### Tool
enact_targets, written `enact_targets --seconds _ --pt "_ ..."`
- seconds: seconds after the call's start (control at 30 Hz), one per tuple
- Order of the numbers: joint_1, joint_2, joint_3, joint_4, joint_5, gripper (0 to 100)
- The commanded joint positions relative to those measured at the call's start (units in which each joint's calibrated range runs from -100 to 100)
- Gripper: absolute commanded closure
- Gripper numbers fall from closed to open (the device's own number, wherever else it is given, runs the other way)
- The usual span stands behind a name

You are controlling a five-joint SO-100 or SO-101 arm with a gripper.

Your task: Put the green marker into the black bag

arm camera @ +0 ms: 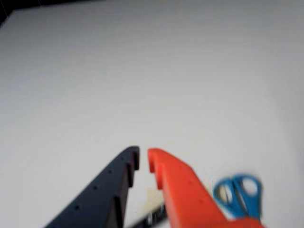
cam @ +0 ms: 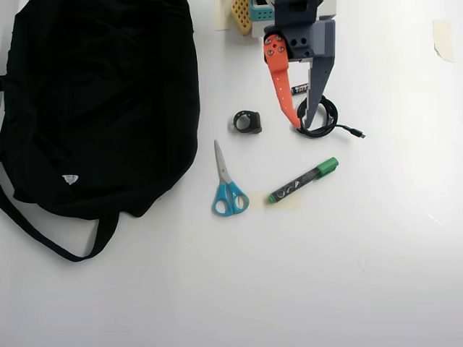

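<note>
The green marker (cam: 304,181) lies flat on the desk (cam: 362,275), well right of the black bag (cam: 101,101) — judged light, rigid, smooth; best pinched mid-barrel. The claw (cam: 299,124), slightly parted and empty, hangs beyond the marker. Bag and whole marker are shown only overhead — the wrist view adds fingertip spacing.

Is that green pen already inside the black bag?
No, still out. The green marker lies flat on the white table, well apart from the black bag.

Bright even light, wrist view blurred, perhaps defocused
</note>
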Motion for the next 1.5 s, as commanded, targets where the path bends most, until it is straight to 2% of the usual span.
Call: enact_targets --seconds 0.0,0.13,0.27,0.5,0.77,1.47 --pt "-0.16 6.94 -12.90 -2.86 0.41 98" --pt "-0.01 13.00 -17.76 -8.54 0.67 98" --pt "-0.24 16.24 -16.95 -17.67 4.50 98" --pt "0.06 22.71 -18.03 -24.91 4.45 98" --pt "0.36 27.19 -22.88 -25.17 4.45 98" --pt "0.06 25.86 -17.67 -25.08 4.40 98"
